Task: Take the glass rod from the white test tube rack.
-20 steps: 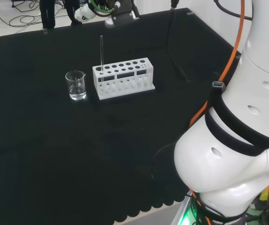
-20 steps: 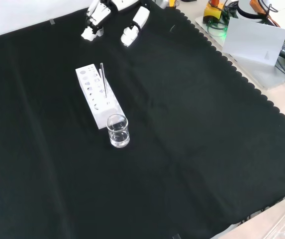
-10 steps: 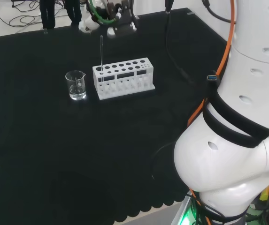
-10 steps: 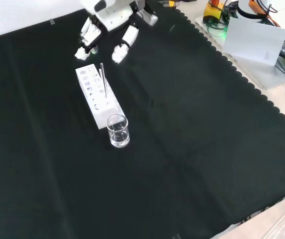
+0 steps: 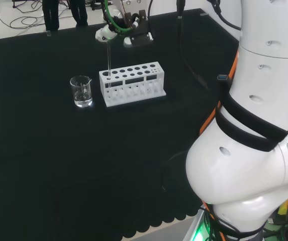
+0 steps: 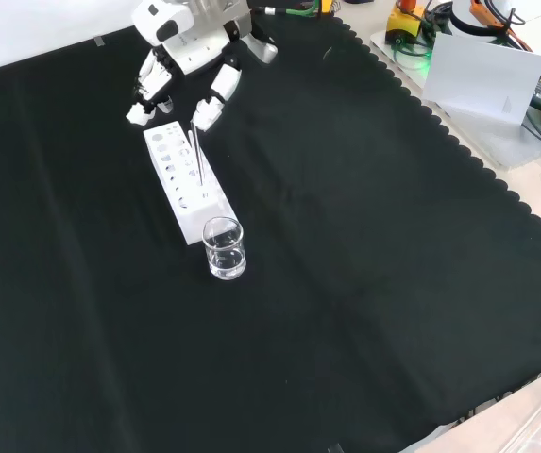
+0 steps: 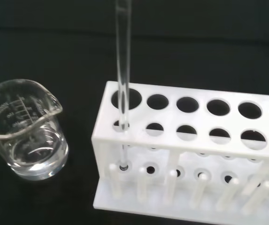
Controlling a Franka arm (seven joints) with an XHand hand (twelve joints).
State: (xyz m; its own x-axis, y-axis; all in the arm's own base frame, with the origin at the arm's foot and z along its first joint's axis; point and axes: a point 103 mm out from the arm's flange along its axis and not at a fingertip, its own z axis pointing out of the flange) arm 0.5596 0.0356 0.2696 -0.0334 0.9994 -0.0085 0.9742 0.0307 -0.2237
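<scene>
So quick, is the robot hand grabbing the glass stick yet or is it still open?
Robot hand: open, fingers spread above the glass rod, holding nothing. The rod stands in the white test tube rack.

Clear glass beaker [image 5: 81, 91] upright on black cloth [image 5: 58, 160].

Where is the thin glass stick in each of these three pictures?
Head view: the glass rod stands upright at the left end of the white rack.
Front view: it rises from the rack's near end, by the beaker.
Wrist view: it stands in the corner hole nearest the beaker.
Shared landmark: the beaker.
</scene>
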